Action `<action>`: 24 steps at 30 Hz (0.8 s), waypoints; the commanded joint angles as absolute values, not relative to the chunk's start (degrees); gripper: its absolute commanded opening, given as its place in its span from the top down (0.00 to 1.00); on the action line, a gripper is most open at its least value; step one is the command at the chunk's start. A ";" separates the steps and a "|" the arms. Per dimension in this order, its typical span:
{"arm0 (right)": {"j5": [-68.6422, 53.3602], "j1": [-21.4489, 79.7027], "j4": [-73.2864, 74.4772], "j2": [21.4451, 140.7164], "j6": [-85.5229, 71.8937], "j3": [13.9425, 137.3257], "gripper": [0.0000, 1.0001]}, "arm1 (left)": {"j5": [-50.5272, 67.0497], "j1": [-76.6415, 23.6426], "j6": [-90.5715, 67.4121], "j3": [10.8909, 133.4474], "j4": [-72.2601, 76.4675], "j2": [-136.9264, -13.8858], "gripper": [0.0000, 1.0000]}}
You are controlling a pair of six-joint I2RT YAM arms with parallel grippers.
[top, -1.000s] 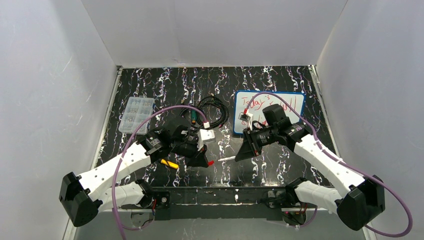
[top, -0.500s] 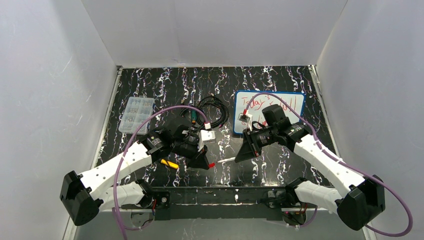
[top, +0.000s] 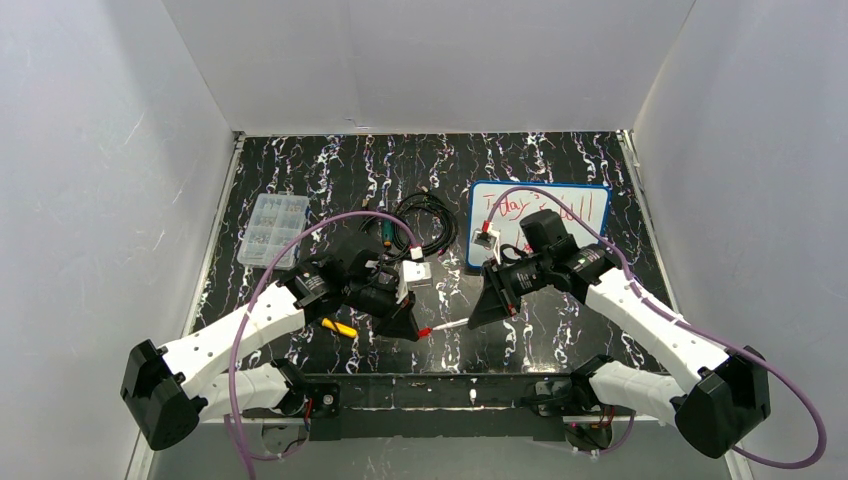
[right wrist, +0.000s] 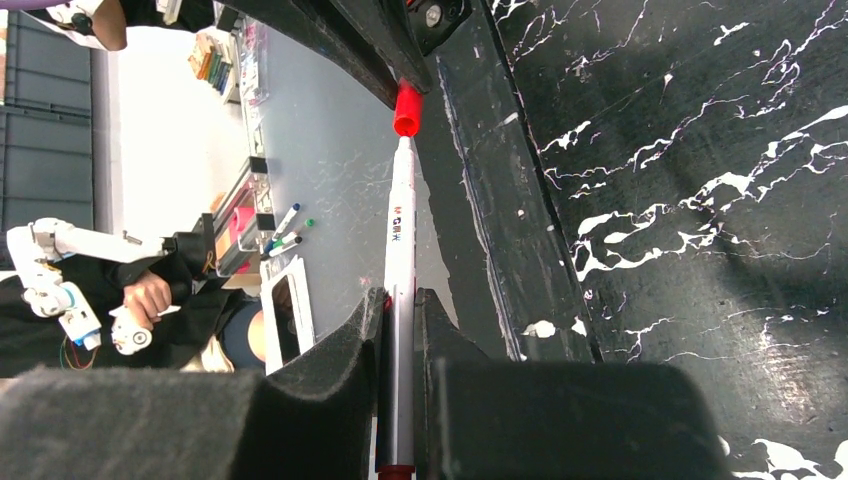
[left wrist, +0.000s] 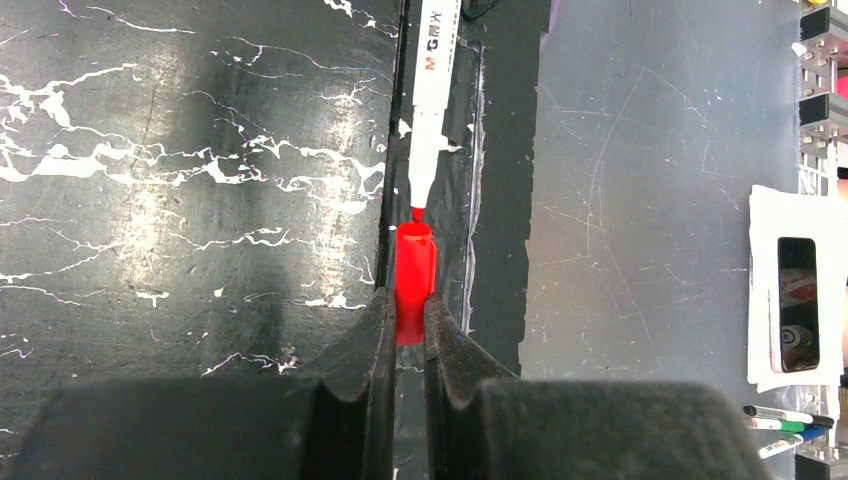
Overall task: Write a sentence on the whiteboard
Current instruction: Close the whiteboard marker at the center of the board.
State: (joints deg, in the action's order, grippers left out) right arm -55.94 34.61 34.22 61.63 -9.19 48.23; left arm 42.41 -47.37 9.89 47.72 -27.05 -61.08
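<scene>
The whiteboard (top: 585, 203) with a blue frame lies at the back right, partly behind my right arm. The sentence (top: 512, 206) is red lettering starting "Today's"; most of it is hidden. My right gripper (top: 487, 312) (right wrist: 399, 300) is shut on a white marker (top: 455, 324) (right wrist: 400, 240), its red tip pointing left. My left gripper (top: 408, 328) (left wrist: 404, 312) is shut on the red cap (top: 424, 329) (left wrist: 413, 280). In the left wrist view the marker (left wrist: 430, 90) meets the cap's mouth with its tip. Both hover near the table's front edge.
A coil of black cable (top: 425, 222) lies mid-table. A clear plastic box (top: 274, 229) of small parts sits at the back left. A yellow object (top: 339, 327) lies under my left arm. White walls enclose the table on three sides.
My right gripper has moved the marker left toward the cap. The gap between marker tip and red cap has closed. My left gripper has stayed about where it was.
</scene>
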 commanded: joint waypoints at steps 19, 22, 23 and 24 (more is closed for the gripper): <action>-57.96 36.32 32.61 63.09 -8.51 51.15 0.99 | 45.26 -47.93 10.71 48.14 -27.49 -61.00 1.00; -58.14 36.69 32.47 63.19 -8.48 51.15 0.99 | 45.35 -48.14 10.68 48.08 -27.51 -61.00 1.00; -58.24 36.78 32.44 63.19 -8.50 51.23 0.99 | 45.35 -48.15 10.68 48.08 -27.49 -60.96 1.00; -58.39 36.82 32.38 63.26 -8.52 51.24 0.99 | 45.43 -48.17 10.72 48.08 -27.51 -60.92 1.00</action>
